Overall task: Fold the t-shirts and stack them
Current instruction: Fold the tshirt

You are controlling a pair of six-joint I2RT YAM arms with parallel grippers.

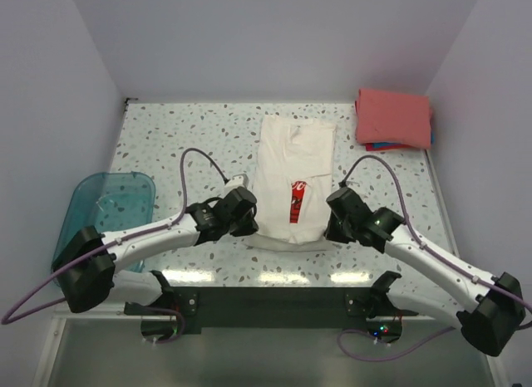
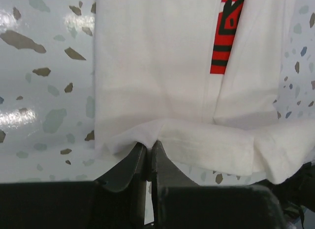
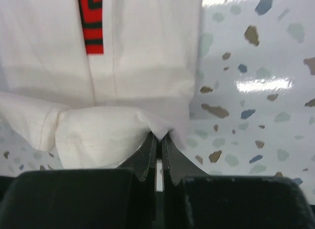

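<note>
**Pincers pinch the near corners of the white shirt**

The large cream-white cloth t-shirt (image 1: 295,167) lies flat in the middle of the speckled grey counter (image 1: 183,138). It is a long narrow strip with its sides tucked in, and its red print peeks out along the middle. The left pincer (image 2: 149,146) is shut tight on the near left corner of the cloth. The right pincer (image 3: 159,139) is shut tight on the near right corner. The near edge is already lifted well off the counter between them.

I think they hold both corners together so the edge can lift straight and go over to the far end. The folded coral-red t-shirt (image 1: 393,117) lies in the far right corner, on top of a blue edge (image 1: 384,145), so the pile is probably there. The see-through teal plastic tub (image 1: 108,208) sits off to the left, apart from the shirts.
</note>
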